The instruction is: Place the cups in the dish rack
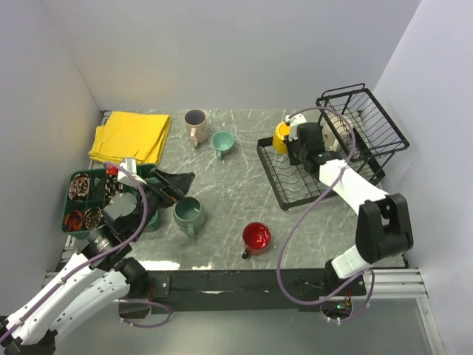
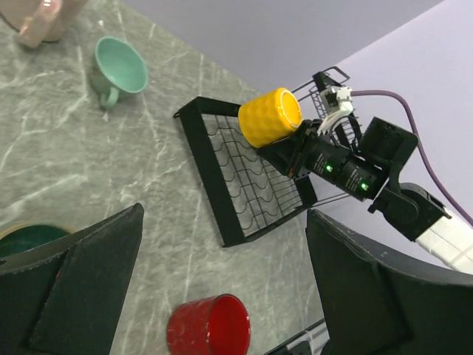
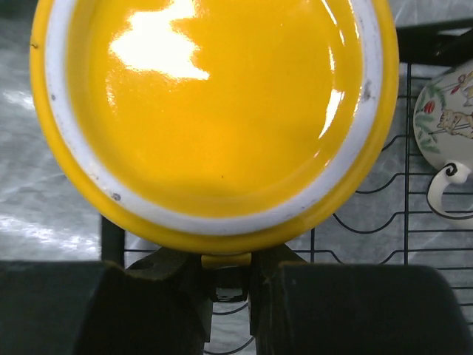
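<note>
Right claw [image 3: 228,272] around yellow mug [image 3: 214,111] handle

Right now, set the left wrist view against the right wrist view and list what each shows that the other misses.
Left wrist only: the teal cup, the red cup, part of the pink cup, and the right gripper seen from outside. Right wrist only: one round end of the yellow cup filling the frame, and a patterned piece with a cream handle on the rack wires. Both: the yellow cup, gripped by its handle over the dish rack.
</note>
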Controlling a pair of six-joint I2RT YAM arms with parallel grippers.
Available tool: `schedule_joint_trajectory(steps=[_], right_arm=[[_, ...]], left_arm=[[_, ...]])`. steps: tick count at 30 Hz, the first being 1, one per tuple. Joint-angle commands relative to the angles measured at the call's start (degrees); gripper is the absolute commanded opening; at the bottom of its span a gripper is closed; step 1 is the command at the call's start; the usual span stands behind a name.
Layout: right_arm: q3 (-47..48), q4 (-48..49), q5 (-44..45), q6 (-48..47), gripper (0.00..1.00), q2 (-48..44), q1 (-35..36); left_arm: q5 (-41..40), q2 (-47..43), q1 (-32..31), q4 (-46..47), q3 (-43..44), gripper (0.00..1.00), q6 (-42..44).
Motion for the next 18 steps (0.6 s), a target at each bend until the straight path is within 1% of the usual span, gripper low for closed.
schedule_joint_trajectory(steps=[1, 12, 18], right_arm=[[1.28, 8.38, 5.11, -3.01, 0.00, 2.00, -0.30], [5.67, 8.82, 4.50, -3.54, 0.00, 11.31, -5.13], [7.25, 9.17, 5.11, -3.63, 0.00, 14.65, -6.10]], left_arm=[[-1.55, -1.83, -0.09, -1.53, -0.63, 0.96, 0.10], [-1.82, -3.67, -0.18, -2.24, -2.47, 0.96, -0.42], [-2.08, -3.76, -0.18, -3.03, -2.65, 0.96, -0.78]])
